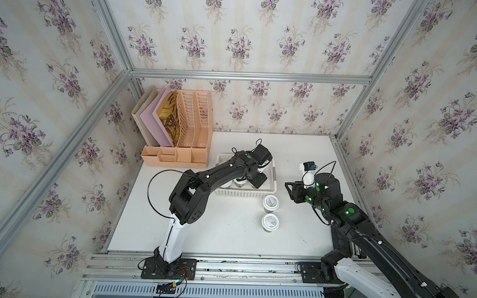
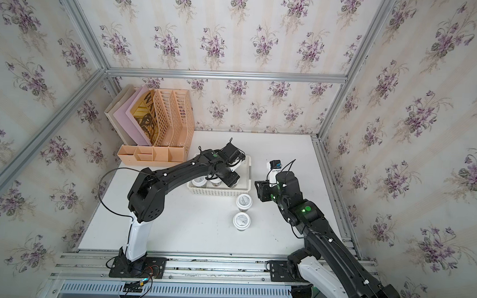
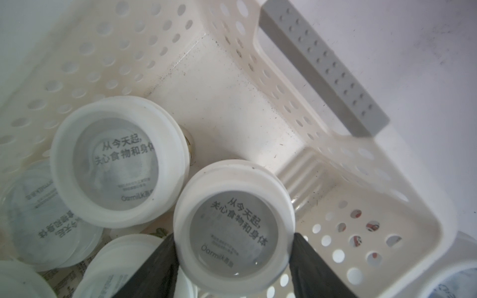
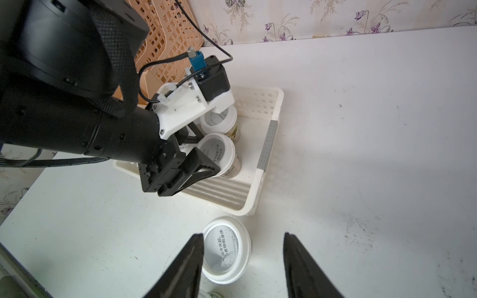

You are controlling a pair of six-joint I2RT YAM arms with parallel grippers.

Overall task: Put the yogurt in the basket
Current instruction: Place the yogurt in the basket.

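Your left fingers (image 3: 154, 268) clamp 1 yogurt cup (image 3: 233, 227) inside the basket (image 3: 124, 51), left wrist view. Right wrist view: right fingers (image 4: 180, 271) apart beside a loose cup (image 4: 227, 247). In a top view, 2 cups (image 1: 270, 203) (image 1: 270, 222) stand beside the basket.

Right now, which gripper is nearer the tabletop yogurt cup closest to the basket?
Right. The right gripper hovers beside that yogurt cup; the left gripper is inside the basket, closed on another cup.
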